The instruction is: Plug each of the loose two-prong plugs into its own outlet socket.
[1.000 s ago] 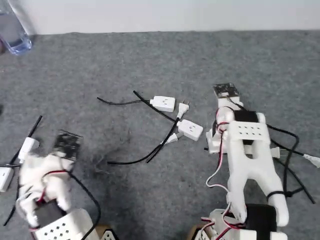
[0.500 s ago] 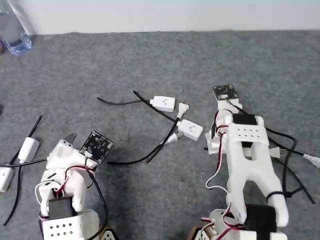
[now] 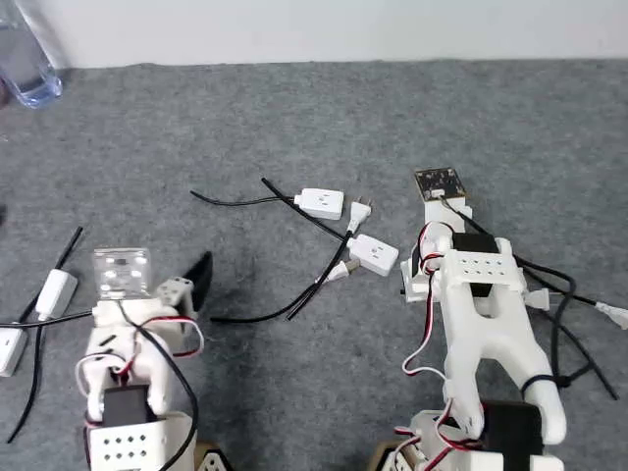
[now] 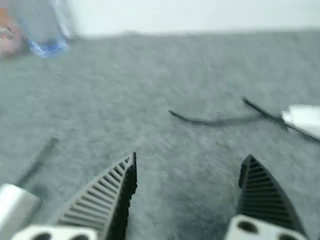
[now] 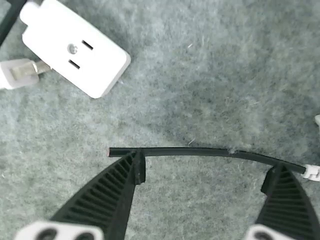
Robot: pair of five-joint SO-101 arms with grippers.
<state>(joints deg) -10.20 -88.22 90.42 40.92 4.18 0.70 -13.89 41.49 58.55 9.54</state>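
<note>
Approach step: right end effector (image 5: 205, 172) and left end effector (image 4: 187, 172) spread wide, empty (nothing plugged yet). Calls next for gripping the small white two-prong plug (image 5: 12, 75) beside the white rectangular socket (image 5: 75, 52).

Rough matt felt covers the table (image 3: 294, 128), the outlet socket (image 5: 95, 70) is smooth white plastic, the cord (image 5: 200, 151) probably rubber-coated.

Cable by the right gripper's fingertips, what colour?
Black cable, clearest in the right wrist view.
</note>
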